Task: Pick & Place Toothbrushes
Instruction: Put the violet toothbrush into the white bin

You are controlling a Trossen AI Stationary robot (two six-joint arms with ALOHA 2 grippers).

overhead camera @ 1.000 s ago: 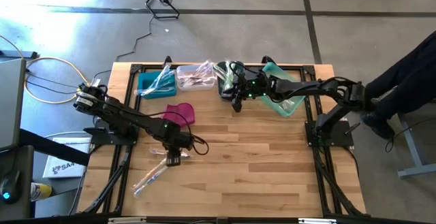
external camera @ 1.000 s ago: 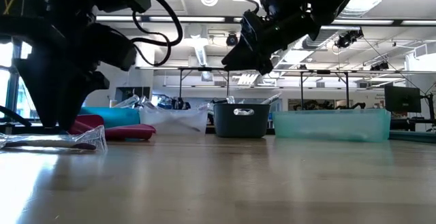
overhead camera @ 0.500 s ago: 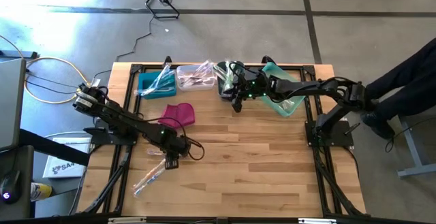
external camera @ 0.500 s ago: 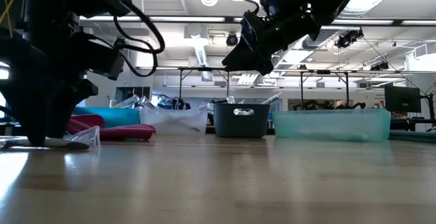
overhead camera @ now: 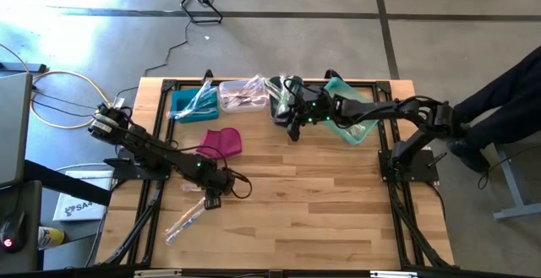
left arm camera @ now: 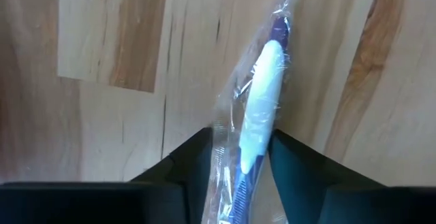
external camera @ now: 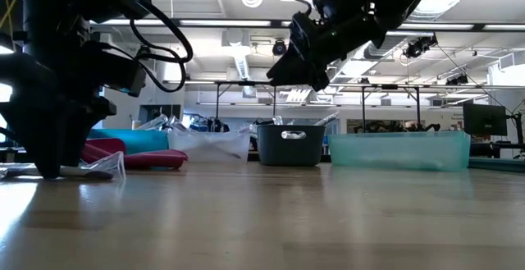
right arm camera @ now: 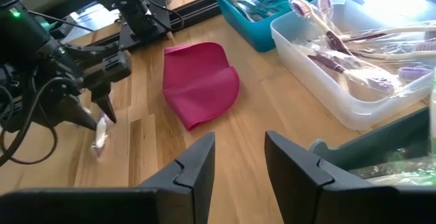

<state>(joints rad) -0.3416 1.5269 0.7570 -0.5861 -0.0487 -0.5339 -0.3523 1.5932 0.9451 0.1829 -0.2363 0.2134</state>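
Observation:
A toothbrush (left arm camera: pixel 262 108) with a white and purple handle lies flat on the wood in a clear wrapper, near the table's left front (overhead camera: pixel 188 219). My left gripper (overhead camera: pixel 208 200) points down over its upper end, open, with one finger on each side of it (left arm camera: pixel 240 157). The right wrist view shows the same spot (right arm camera: pixel 100 137). My right gripper (overhead camera: pixel 293 126) hangs open and holds nothing, high above the table beside the dark grey bin (overhead camera: pixel 281 102). More wrapped toothbrushes lie in the blue bin (overhead camera: pixel 193 105) and the clear bin (overhead camera: pixel 243 95). My left gripper comes from above, pointing down, with its fingers across the wrapped toothbrush near one end. The clear wrapper's edge (left arm camera: pixel 216 149) meets the inner side of one finger (left arm camera: pixel 194 159). The handle itself shows no pinch. The toothbrush lies flat on the table.
A magenta pouch (overhead camera: pixel 221 140) lies behind my left gripper. A teal bin (overhead camera: pixel 353 122) stands at the far right, under my right arm. A person's legs (overhead camera: pixel 507 84) show beyond the table's right edge. Bare wood spreads across the middle and the near right.
My left gripper has sunk toward the table and shifted a little toward the table's left edge, coming down over the wrapped toothbrush. The toothbrush has kept its place.

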